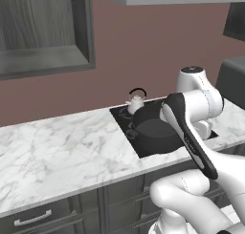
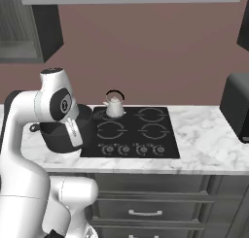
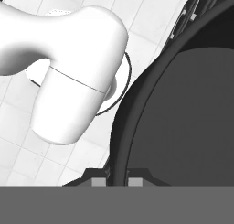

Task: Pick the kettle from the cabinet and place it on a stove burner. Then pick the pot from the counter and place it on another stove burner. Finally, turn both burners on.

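My end effector [image 3: 114, 179] is clamped on the rim of the pot [image 2: 61, 132], held up off the counter [image 2: 204, 140] left of the cooktop, free burners [image 2: 113, 130] lying rightward, kettle [image 2: 115, 106] occupying the back-left ring

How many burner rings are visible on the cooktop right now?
4: the kettle sits on the back-left, back-right, front-left and front-right are bare. None looks hidden.

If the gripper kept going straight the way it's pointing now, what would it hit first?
Nothing beyond what it already holds: the gripper is shut on the rim of the pot. Past the rim, the hand view looks down at the floor, probably the first contact; depth is unclear.
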